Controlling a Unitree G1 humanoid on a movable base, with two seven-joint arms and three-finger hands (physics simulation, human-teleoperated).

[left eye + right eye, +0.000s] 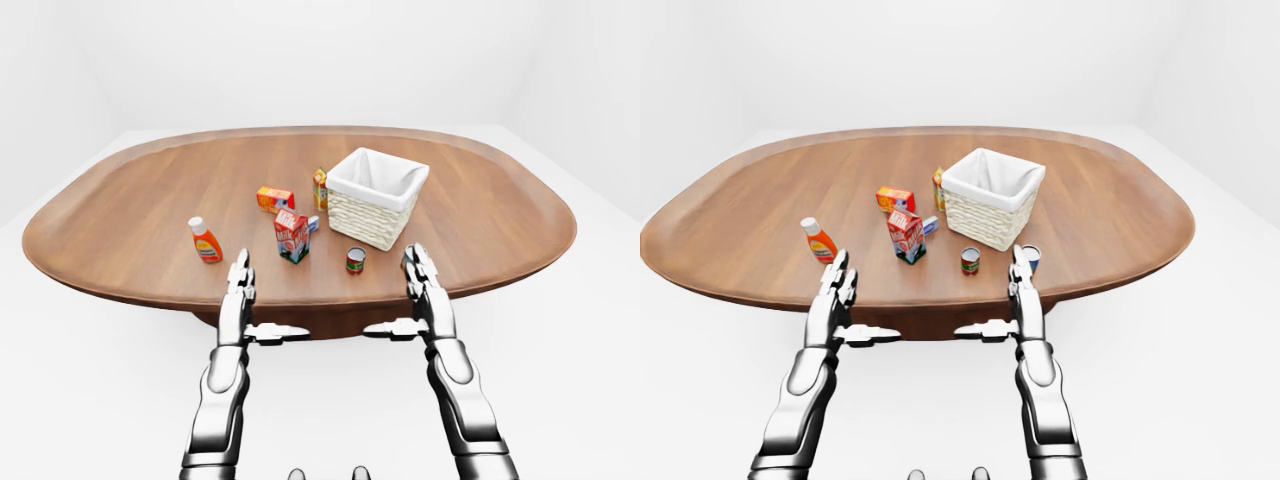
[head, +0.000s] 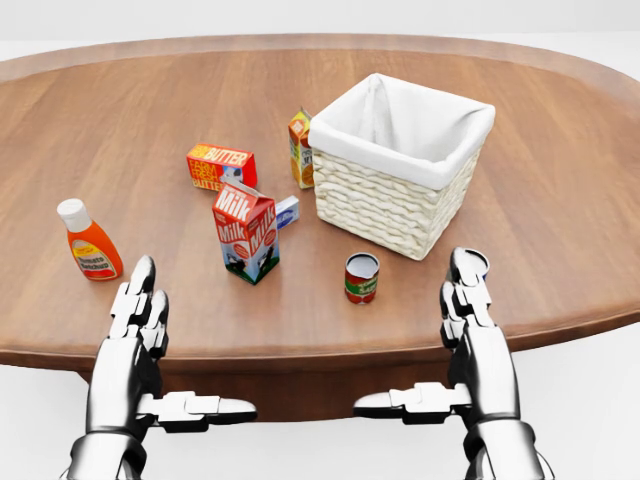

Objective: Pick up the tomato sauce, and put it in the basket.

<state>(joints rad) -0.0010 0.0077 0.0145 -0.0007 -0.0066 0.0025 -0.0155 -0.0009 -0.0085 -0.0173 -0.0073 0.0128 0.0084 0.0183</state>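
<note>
The tomato sauce [image 2: 361, 277] is a small red-labelled can standing upright on the wooden counter [image 2: 560, 200], near its lower edge in the head view and just below the woven basket [image 2: 398, 205], a little apart from its wall. By the look of it this is a rigid metal tin, light enough for one hand, smooth and round on the sides, so it could slip or roll if tipped; the sensible hold is across the label at mid-height, fingers on opposite sides. The right hand [image 2: 470, 340] hovers at the counter's edge, near the can to its right, fingers stretched straight and thumb thrown out sideways, holding nothing. The left hand [image 2: 135, 345] mirrors it on the other side, likewise spread and empty, below the orange bottle [image 2: 88, 241], with the milk carton [image 2: 246, 231] between it and the can.
</note>
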